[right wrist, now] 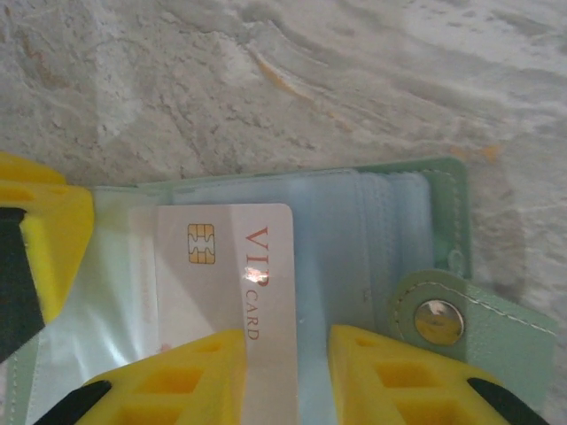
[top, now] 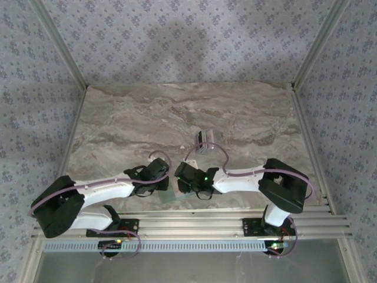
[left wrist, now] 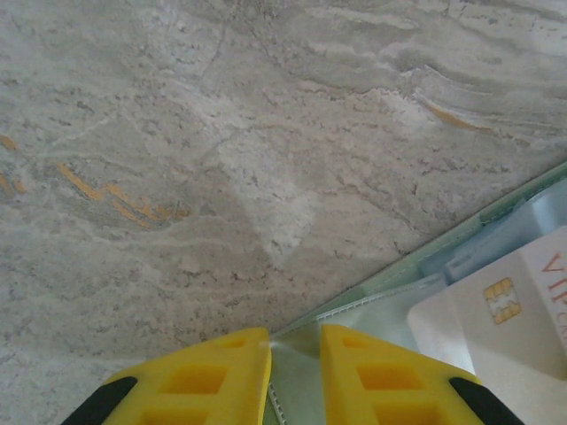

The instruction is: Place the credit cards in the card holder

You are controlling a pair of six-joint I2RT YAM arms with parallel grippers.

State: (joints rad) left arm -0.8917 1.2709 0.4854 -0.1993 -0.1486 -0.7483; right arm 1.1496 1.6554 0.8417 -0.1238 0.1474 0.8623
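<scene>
The surface (top: 147,112) is a marble-patterned slab in grey and beige, streaked with darker veins and, seen close up, a few thin orange-brown ones. Three walls enclose it: the back wall (top: 188,23), the left wall (top: 29,118) and the right wall (top: 353,118), all covered in pale blue-grey material printed with small repeating motifs. Slanted aluminium posts (top: 60,44) mark the far corners. Ribbed aluminium rails (top: 194,221) run along the near edge, with a slotted strip (top: 194,244) just below them. The light is soft and even, and a dim blurred shadow lies on the back wall.

Overhead from behind, wrist cameras close, sharing card holder (right wrist: 450,204)
</scene>
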